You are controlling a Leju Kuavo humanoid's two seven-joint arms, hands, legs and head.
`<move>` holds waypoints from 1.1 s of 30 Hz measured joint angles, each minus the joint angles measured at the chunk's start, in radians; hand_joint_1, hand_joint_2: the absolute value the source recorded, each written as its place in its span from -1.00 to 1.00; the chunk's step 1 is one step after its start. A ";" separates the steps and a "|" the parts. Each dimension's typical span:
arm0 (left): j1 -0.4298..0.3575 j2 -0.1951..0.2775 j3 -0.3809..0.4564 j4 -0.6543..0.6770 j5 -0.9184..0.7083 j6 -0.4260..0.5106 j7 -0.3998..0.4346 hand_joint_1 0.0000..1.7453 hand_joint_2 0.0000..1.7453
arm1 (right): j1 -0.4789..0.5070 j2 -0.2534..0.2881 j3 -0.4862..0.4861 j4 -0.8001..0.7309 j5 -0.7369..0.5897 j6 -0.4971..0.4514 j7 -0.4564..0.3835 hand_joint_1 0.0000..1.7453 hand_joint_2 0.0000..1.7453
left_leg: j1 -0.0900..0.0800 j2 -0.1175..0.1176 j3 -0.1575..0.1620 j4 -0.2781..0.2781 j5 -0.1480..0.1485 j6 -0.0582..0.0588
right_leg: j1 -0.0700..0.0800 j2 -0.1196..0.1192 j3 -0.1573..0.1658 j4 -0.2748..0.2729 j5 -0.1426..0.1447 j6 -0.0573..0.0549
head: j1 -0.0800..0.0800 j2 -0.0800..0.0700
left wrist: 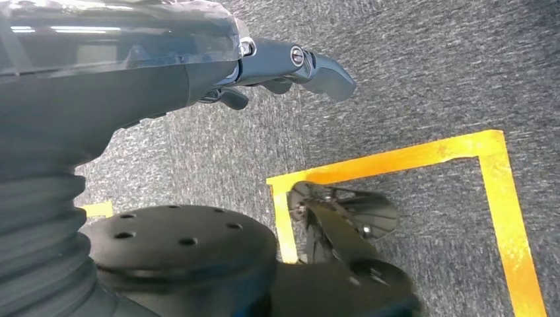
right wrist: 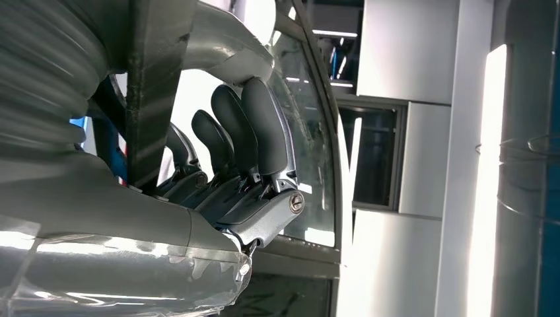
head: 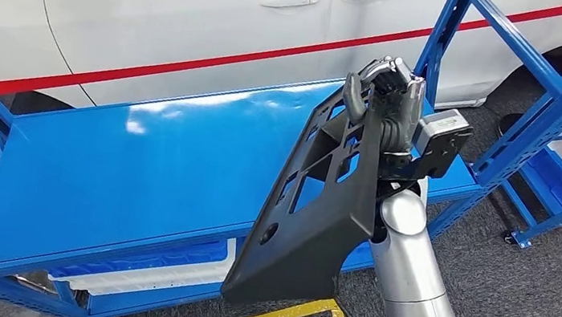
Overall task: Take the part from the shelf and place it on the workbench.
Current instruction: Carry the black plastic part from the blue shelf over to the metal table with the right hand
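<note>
- Down at the robot's side, the left hand [left wrist: 290, 66] hangs over grey carpet [left wrist: 422, 79] and yellow floor tape [left wrist: 396, 158]; nothing is in it, and its fingers look loosely curled, though I cannot tell how far they are closed
- Closer to chest height, the right hand [head: 387, 91] grips the black plastic panel [head: 313, 203] by its upper edge, fingers hooked through a cut-out, so the long piece hangs tilted and steady, its low end over the floor
- Behind it lies the blue shelf [head: 139, 165], its bare top probably where the panel goes if this serves as the workbench
- Farthest back stands a white car [head: 198, 19] with a red stripe
</note>
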 joint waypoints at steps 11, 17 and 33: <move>0.000 0.000 0.000 0.000 -0.011 0.006 0.003 -1.00 1.00 | 0.022 -0.006 -0.001 0.002 -0.298 0.319 0.021 0.76 1.00 | -0.008 0.000 0.104 -0.240 0.130 0.039 | 0.008 0.004 0.000 0.005 -0.007 0.026 | 0.002 0.000; -0.001 -0.001 0.000 0.000 -0.019 0.003 0.011 -1.00 1.00 | 0.056 -0.023 -0.004 0.019 -0.548 0.613 0.059 0.76 1.00 | -0.003 0.001 0.110 -0.249 0.136 0.053 | 0.003 0.002 -0.125 0.261 -0.116 0.045 | 0.005 0.000; 0.005 -0.001 0.000 0.000 -0.013 -0.003 0.017 -1.00 1.00 | 0.097 -0.023 -0.004 0.036 -0.590 0.672 0.089 0.76 1.00 | -0.001 0.000 -0.009 0.035 0.002 0.002 | 0.004 -0.001 -0.002 0.001 0.002 0.001 | 0.002 0.000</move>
